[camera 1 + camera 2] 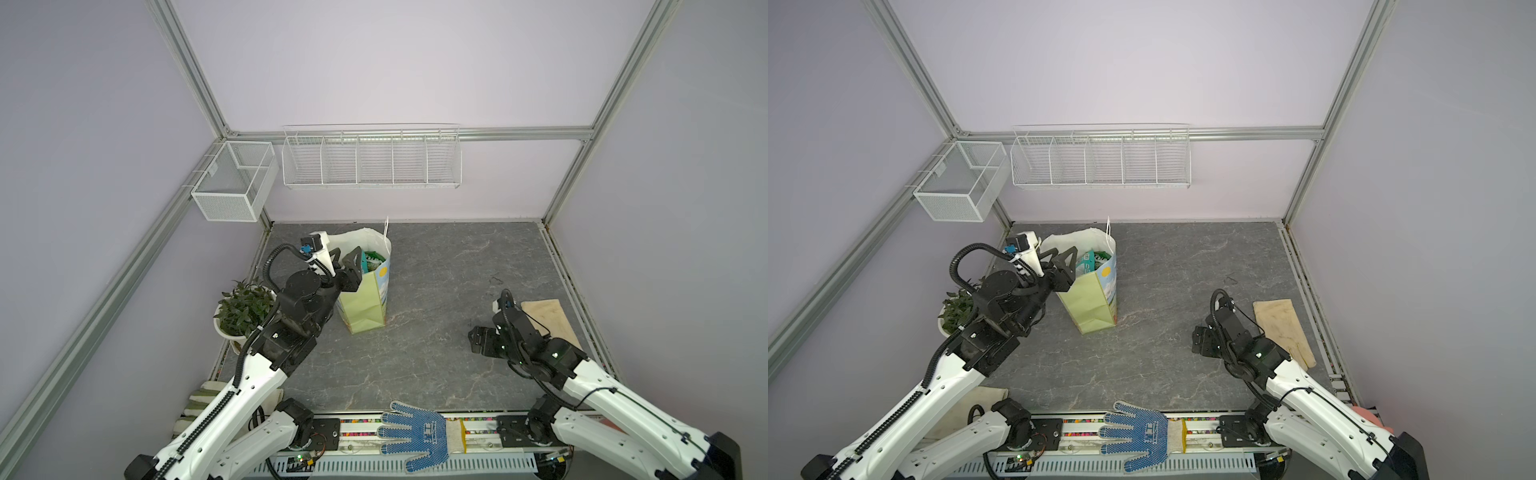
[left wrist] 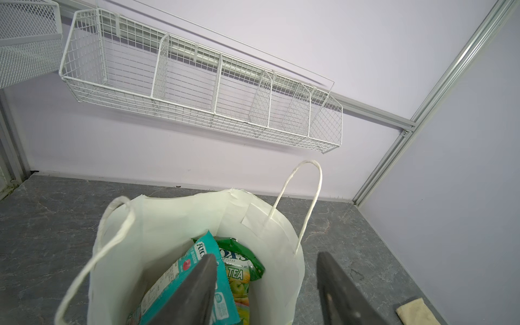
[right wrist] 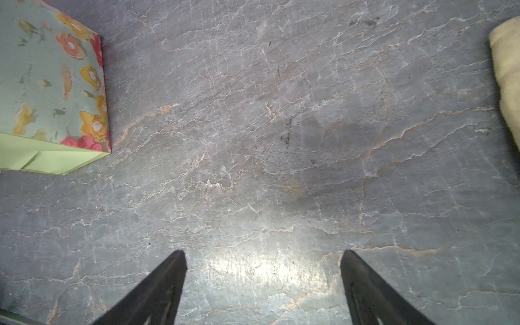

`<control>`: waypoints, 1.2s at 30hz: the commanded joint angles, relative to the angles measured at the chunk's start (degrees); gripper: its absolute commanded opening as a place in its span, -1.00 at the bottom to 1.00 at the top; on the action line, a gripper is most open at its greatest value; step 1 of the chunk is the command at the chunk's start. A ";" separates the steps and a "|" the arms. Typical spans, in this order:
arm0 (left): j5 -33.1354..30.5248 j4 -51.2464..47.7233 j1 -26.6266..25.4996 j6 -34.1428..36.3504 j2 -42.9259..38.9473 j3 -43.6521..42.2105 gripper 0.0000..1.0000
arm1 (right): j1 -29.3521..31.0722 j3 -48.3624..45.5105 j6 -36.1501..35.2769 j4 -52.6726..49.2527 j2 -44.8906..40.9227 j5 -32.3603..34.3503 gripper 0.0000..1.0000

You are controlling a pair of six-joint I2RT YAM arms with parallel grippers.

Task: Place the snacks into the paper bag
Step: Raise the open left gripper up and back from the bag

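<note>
The paper bag (image 1: pixel 365 307) (image 1: pixel 1090 305) stands upright at the back left of the table, mouth open and white inside (image 2: pixel 174 225). A teal packet (image 2: pixel 180 267) (image 1: pixel 365 262) leans inside it against a green packet (image 2: pixel 239 253) (image 1: pixel 1102 257). My left gripper (image 2: pixel 266 254) (image 1: pixel 347 251) hovers open over the bag's mouth. One finger is above the teal packet; the other is outside the bag's wall. Nothing is clamped between them. My right gripper (image 3: pixel 264 251) (image 1: pixel 482 338) hangs open and empty over bare table on the right. The bag's flowered face (image 3: pixel 50 84) shows far off in the right wrist view.
A potted plant (image 1: pixel 243 309) stands by the left arm. A blue dotted glove (image 1: pixel 415 432) lies at the front edge and a cream cloth (image 1: pixel 546 320) at the right edge. A divided wire basket (image 1: pixel 370 160) and a mesh basket (image 1: pixel 235 180) hang on the walls.
</note>
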 commanded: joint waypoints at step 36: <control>-2.25 -7.53 0.33 2.58 -12.06 2.81 0.15 | 1.52 1.57 1.57 0.96 -0.31 -0.77 0.78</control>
